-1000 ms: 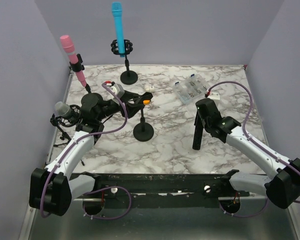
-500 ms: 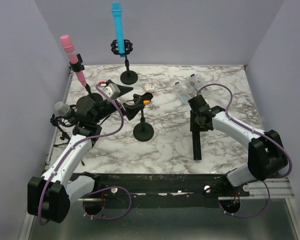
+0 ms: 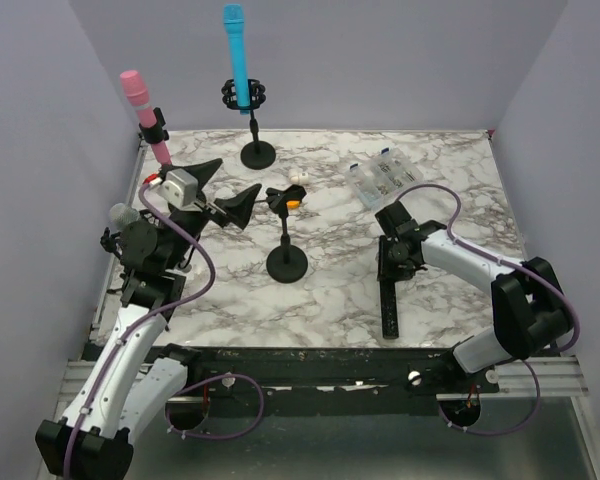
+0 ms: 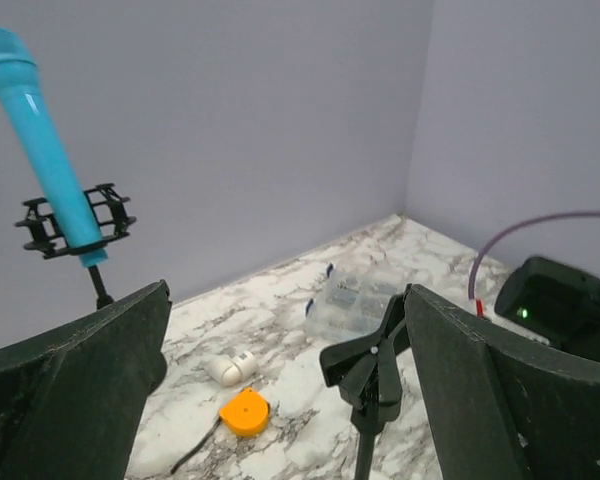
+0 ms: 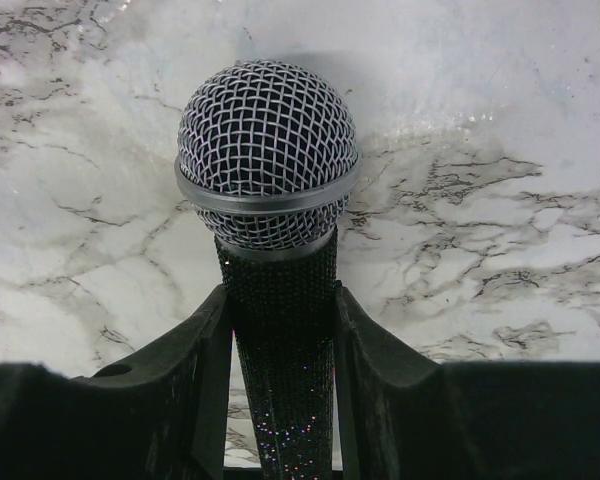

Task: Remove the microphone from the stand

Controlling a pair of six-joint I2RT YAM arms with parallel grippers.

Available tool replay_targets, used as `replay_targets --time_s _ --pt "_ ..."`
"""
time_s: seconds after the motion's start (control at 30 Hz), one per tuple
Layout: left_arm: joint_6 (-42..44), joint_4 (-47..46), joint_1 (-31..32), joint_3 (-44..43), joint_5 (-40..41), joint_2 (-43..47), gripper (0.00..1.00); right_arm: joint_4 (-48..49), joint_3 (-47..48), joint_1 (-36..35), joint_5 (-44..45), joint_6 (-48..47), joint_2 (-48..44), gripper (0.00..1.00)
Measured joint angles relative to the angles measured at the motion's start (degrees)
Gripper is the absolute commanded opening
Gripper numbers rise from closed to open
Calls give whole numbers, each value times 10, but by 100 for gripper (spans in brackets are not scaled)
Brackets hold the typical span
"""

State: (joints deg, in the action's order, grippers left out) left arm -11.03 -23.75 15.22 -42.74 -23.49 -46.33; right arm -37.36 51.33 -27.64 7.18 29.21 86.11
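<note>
Black glitter microphone (image 5: 268, 160), mesh head past the fingertips, pinched by right gripper (image 5: 280, 300). Left gripper (image 4: 285, 300) spread wide, stand clip (image 4: 370, 365) apparently just beyond the gap.

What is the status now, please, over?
Left gripper open, facing empty stand. Right gripper shut on black microphone, off the stand. Nothing in the way.

Diffuse, even overhead light leaves the marble table (image 3: 330, 290) bright in the top view, with only faint, soft-edged shadows. In the right wrist view the microphone (image 5: 268, 150) stands sharp just ahead of the right gripper (image 5: 280, 300), while the marble beyond it shows pale glare and a soft shadow. In the left wrist view the left gripper (image 4: 280, 330) is dark and slightly blurred, and the scene beyond it is clear.
</note>
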Motion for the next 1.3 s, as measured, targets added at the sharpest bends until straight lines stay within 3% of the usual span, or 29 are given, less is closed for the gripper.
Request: replay_targets --time_s 0.1,0.37,0.53,0.73,1.03,1.17,1.3 --pt "-26 7 0 -11 47 30 98 0 -4 0 0 3 3 12" --pt "-48 51 0 -155 115 18 99 2 -4 0 0 4 7 41" --pt "-21 46 -3 -108 124 45 99 4 -4 0 1 3 11 58" --pt "-7 60 -5 -45 103 76 99 8 -3 0 3 -3 26 72" --pt "1 39 -5 -40 70 92 99 -3 50 0 8 -15 9 99" --pt "0 36 -5 -40 56 84 99 -2 93 0 -11 -16 -39 100" --pt "-2 35 -6 -40 48 77 99 77 112 1 -132 28 -114 100"
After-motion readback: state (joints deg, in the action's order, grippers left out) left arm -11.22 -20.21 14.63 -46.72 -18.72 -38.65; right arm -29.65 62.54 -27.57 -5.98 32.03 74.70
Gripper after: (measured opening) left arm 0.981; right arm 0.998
